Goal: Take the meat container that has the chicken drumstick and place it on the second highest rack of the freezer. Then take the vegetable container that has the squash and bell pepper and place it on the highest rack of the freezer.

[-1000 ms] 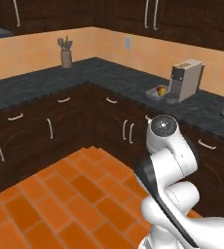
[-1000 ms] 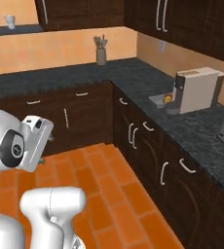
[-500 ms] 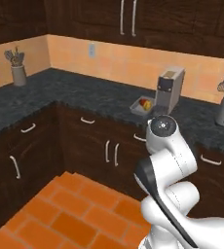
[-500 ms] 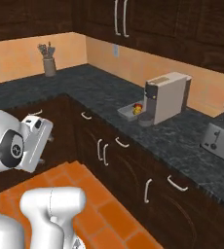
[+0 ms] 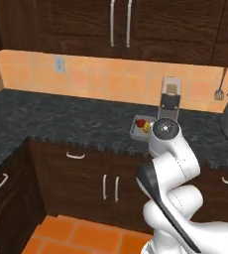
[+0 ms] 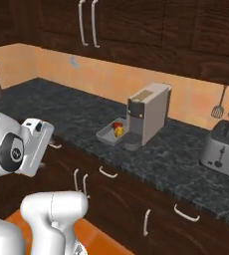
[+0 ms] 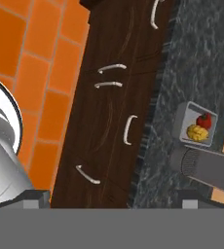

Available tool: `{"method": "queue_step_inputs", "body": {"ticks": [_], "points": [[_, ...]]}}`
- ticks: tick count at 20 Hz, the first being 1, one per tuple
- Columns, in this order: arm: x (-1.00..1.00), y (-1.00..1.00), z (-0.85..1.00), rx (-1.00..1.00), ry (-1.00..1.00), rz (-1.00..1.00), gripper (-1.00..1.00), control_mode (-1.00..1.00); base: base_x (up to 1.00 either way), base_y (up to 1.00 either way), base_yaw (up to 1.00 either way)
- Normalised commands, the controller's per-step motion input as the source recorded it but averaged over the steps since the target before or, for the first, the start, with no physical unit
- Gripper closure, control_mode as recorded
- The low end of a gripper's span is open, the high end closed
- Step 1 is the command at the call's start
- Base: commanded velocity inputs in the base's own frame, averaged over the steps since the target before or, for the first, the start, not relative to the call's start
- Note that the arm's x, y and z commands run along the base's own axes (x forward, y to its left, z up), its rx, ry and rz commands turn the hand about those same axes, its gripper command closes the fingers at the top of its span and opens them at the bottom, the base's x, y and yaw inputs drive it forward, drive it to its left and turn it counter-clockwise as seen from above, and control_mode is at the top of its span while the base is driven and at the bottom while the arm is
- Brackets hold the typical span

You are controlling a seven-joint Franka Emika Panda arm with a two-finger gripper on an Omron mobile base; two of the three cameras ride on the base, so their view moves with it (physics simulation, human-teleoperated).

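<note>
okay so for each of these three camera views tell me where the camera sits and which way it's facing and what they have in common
Left base view: behind the arm on its left, facing the dark speckled counter and wall; the white arm rises at lower right.
Right base view: behind the arm on its right, looking along the same counter; the arm stands at lower left.
Hand view: on the hand, looking down at cabinet fronts, orange floor and counter; the open gripper's dark tips rise at the bottom.
Shared: all three show the shallow grey vegetable tray beside the grey coffee machine.
</note>
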Motion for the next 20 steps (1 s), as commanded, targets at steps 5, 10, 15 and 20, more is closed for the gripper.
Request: {"method": "queue_step_inputs", "body": {"ticks": [5,10,15,20], "points": [[0.0,0.0,0.0,0.0,0.0,0.0,-1.0,1.0,0.94,0.22,-0.53],[0.0,0.0,0.0,0.0,0.0,0.0,-1.0,1.0,0.65,0.55,-0.41],[0.1,0.04,-0.47,0.05,0.0,-0.24,-1.0,-1.0,0.14,0.1,-0.16],[0.33,0.05,-0.79,0.06,0.0,-0.27,-1.0,-1.0,0.0,0.0,0.0]]}}
